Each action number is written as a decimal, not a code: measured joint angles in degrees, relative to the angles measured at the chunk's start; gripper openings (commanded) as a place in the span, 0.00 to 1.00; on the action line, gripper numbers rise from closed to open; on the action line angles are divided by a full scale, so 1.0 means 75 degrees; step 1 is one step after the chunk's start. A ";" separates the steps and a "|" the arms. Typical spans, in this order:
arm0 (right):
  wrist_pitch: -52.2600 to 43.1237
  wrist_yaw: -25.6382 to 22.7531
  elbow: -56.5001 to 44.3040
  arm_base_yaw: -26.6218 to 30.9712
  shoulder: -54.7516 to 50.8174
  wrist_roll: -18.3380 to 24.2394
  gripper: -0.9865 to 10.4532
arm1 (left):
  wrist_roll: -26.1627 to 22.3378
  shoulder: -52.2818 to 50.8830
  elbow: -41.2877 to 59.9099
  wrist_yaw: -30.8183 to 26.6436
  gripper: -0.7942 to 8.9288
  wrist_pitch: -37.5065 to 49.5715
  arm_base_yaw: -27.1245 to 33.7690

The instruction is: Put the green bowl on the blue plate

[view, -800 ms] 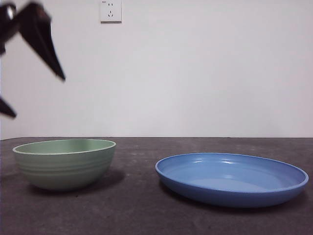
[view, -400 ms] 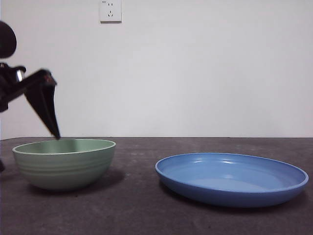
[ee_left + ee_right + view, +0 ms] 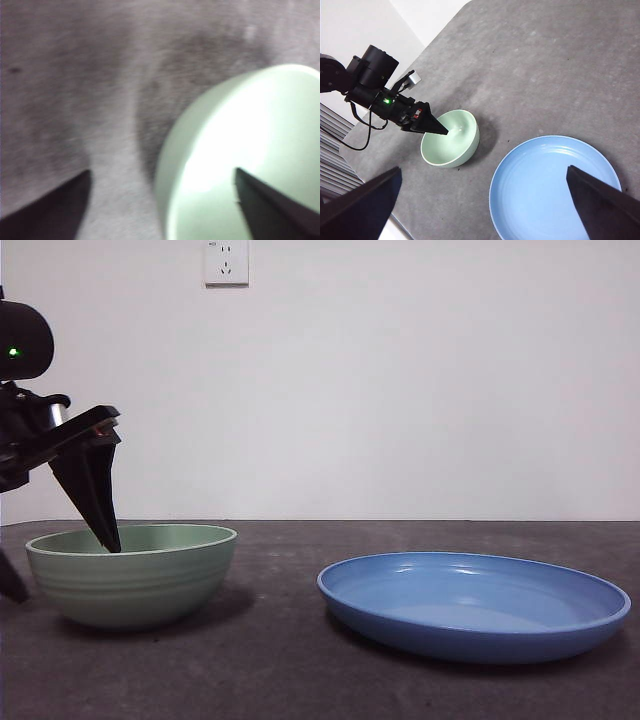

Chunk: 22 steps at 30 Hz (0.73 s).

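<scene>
Left gripper is positioned at the green bowl, jaws spread apart and straddling the bowl's wall: one jaw tip is dipped inside the rim, the other is down outside it by the table. No grip on the bowl is seen. In the left wrist view the bowl's pale rim is seen between the two jaws. The bowl is set upright on the dark table, well apart from the blue plate, which is lying flat with nothing in it. Right gripper is held high over the scene, jaws wide apart, nothing between them.
</scene>
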<state>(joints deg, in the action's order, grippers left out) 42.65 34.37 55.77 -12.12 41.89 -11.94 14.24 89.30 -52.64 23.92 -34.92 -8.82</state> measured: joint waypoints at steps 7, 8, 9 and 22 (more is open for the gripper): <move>0.0000 -0.0003 0.0000 0.0000 0.0000 0.0020 0.57 | -0.0067 0.0000 -0.0047 -0.0484 0.22 -0.0058 -0.0262; 0.0000 -0.0003 0.0000 0.0000 0.0000 0.0017 0.57 | -0.0093 0.0000 -0.0047 -0.0493 0.20 -0.0070 -0.0289; 0.0000 -0.0003 0.0000 0.0000 0.0000 0.0020 0.57 | -0.0117 0.0000 -0.0047 -0.0516 0.18 -0.0064 -0.0312; 0.0006 -0.0006 0.0000 0.0000 -0.0003 0.0020 0.57 | -0.0175 0.0000 -0.0478 -0.1413 0.10 -0.0691 -0.0487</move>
<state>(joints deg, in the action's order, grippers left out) 42.70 34.33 55.77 -12.12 41.87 -11.79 12.93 89.30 -56.23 13.32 -40.10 -12.47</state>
